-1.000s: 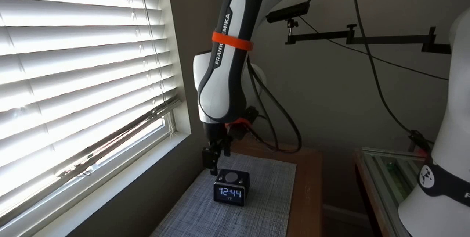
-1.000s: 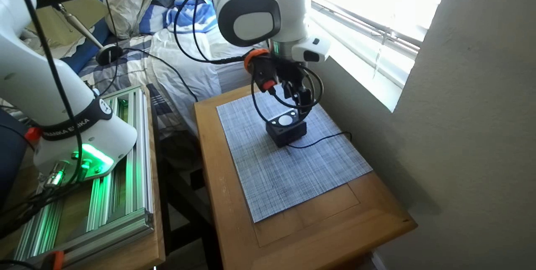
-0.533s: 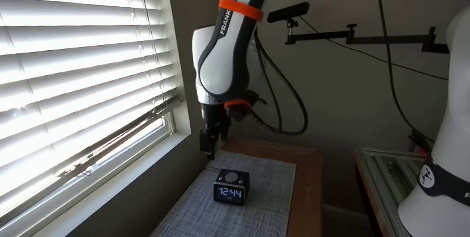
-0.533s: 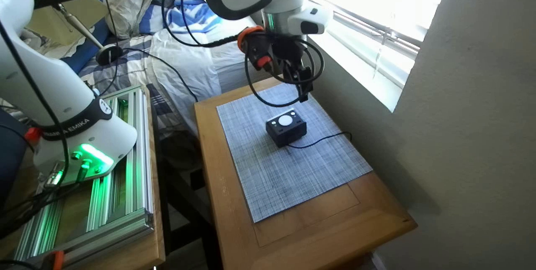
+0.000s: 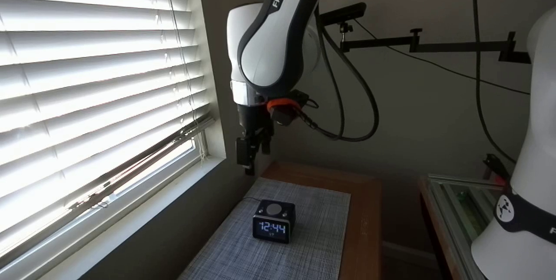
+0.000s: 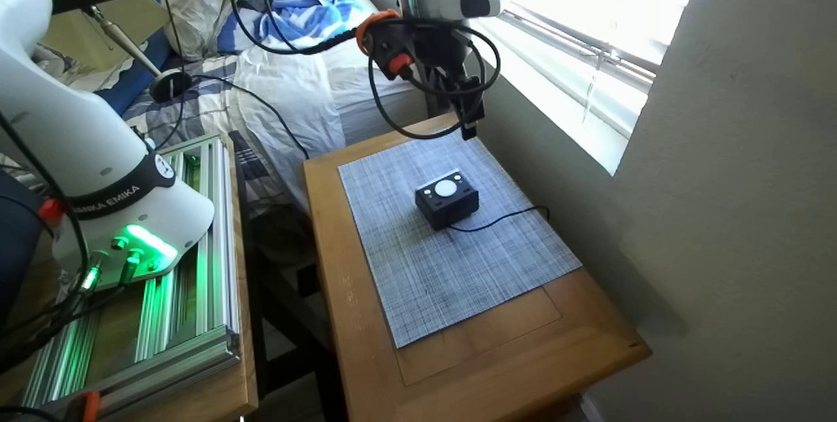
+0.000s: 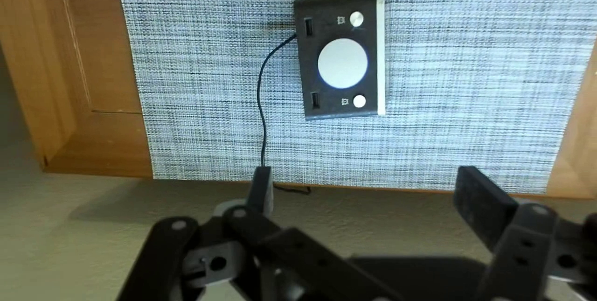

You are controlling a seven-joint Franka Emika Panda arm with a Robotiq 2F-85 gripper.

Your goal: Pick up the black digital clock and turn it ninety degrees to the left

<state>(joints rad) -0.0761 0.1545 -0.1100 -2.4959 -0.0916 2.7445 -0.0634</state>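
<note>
The black digital clock (image 5: 273,221) stands upright on a grey woven placemat. Its lit display reads 12:44 and faces that exterior camera. In an exterior view its top and back show (image 6: 447,203), with a cable at the back. In the wrist view the clock (image 7: 312,65) is seen from above, with a large round silver button and a pale front edge on the right. My gripper (image 5: 257,162) is open and empty, well above the table and apart from the clock. In the wrist view its fingers (image 7: 364,175) stand wide apart, with the clock beyond the fingertips.
The placemat (image 6: 425,291) lies on a wooden table (image 6: 510,376). The clock's black cable (image 6: 503,218) runs to the table edge by the wall. A window with blinds (image 5: 95,76) and its sill stand close beside the gripper. Arm cables (image 6: 373,91) loop around the wrist.
My gripper has risen away from just above and behind the clock. The open fingers now stand well clear of it. The clock has not moved.
</note>
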